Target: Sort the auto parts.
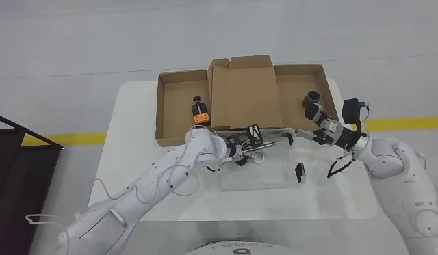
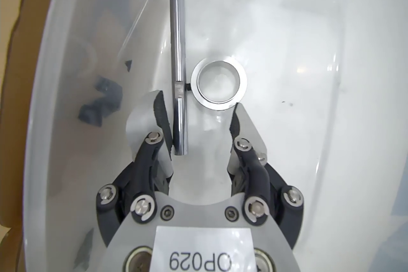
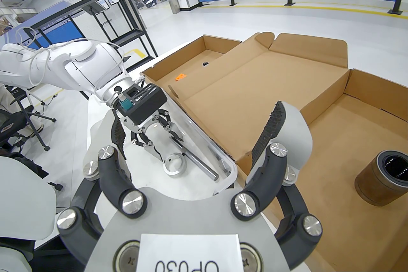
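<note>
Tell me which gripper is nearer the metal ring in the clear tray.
Left. The left gripper is open in the tray, just short of the ring. The right gripper hangs open beyond the tray's end, beside the cardboard box.

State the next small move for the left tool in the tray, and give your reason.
Probably close the left tool on the rod: its jaws stand open, the rod lies between them, close against one of them, and the ring lies just ahead, beside the rod.
</note>
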